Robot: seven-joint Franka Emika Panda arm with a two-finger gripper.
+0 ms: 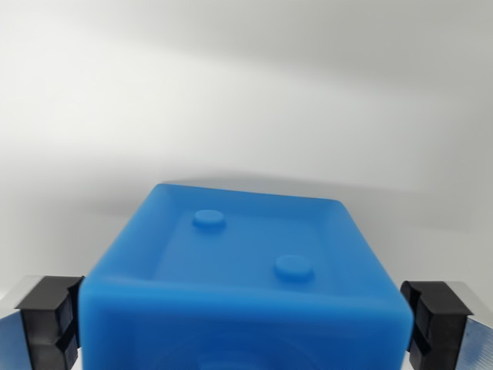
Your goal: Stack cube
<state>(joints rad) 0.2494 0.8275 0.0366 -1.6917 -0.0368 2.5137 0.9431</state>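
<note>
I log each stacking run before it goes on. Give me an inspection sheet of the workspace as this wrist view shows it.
Surface: plain white, bare where visible.
Job's things: one blue cube, recessed top with two round studs, between the fingers; no second cube in view.
Clutter: nothing seen.
Gripper: black pads stand on either side of the cube; contact cannot be told.
Cables: nothing seen.
Surroundings: nothing seen beyond the white surface.

Bright, diffuse light; soft background shadow
</note>
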